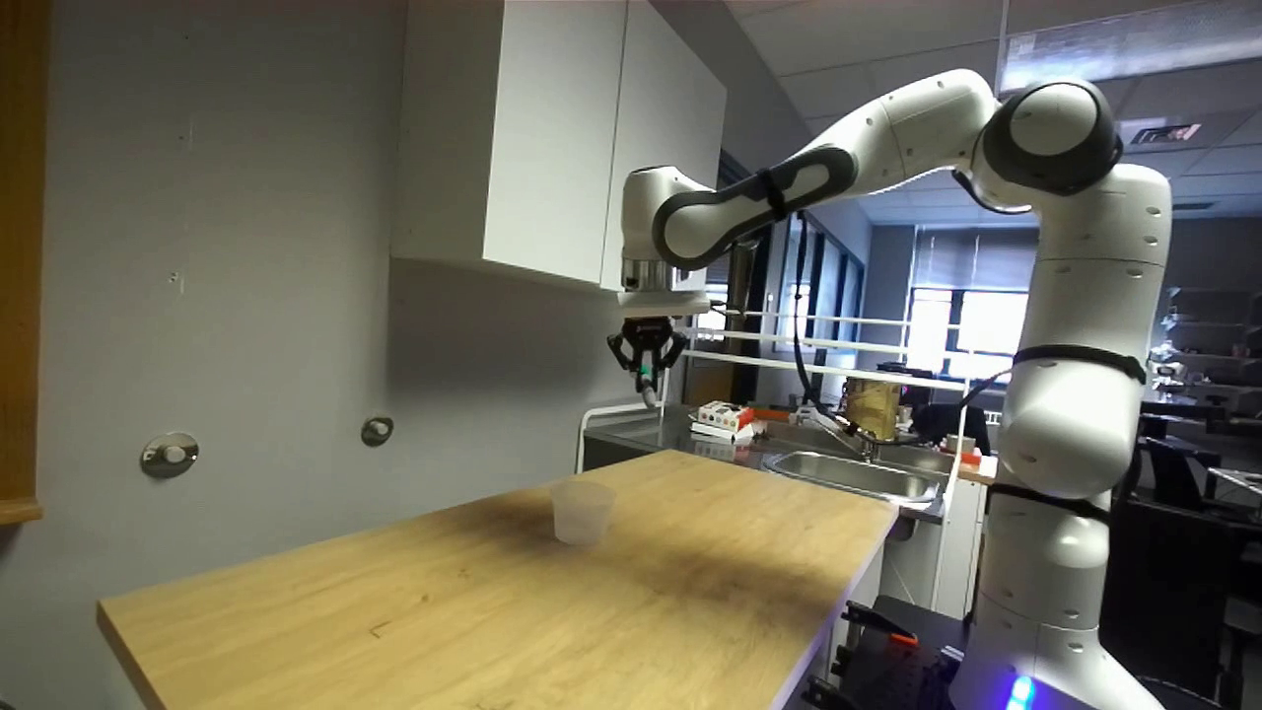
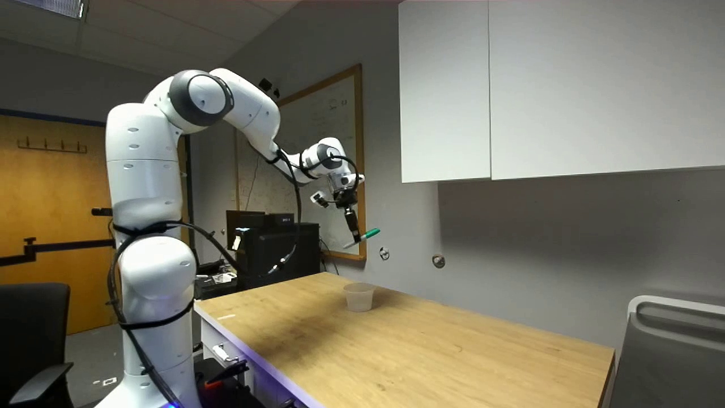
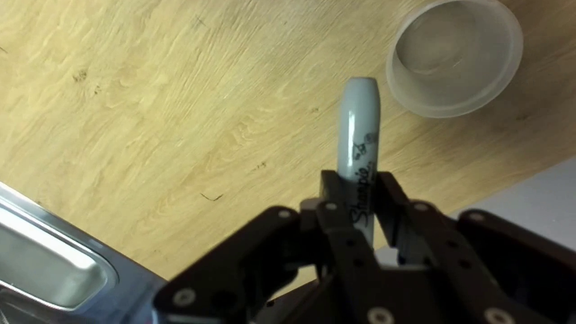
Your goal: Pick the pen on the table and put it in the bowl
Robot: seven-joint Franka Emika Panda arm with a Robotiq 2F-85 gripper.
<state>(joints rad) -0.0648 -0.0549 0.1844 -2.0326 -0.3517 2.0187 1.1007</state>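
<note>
The pen is a Sharpie with a light grey barrel (image 3: 358,126) and a green cap (image 2: 371,233). My gripper (image 3: 353,191) is shut on its barrel, and the grey end points away from the fingers in the wrist view. In both exterior views, the gripper (image 1: 647,373) (image 2: 357,238) holds the pen (image 1: 649,395) tilted, high above the table (image 1: 444,611). The whitish translucent bowl (image 1: 582,518) (image 2: 359,299) stands upright on the table, below the gripper. In the wrist view the bowl (image 3: 492,58) is at upper right, its visible inside empty, beside the pen tip.
White wall cabinets (image 1: 552,138) (image 2: 555,90) hang over the back of the table. A grey wall runs along the table's back edge. A metal sink (image 1: 858,476) with white rails (image 1: 828,365) lies beyond one table end; its edge shows in the wrist view (image 3: 54,252).
</note>
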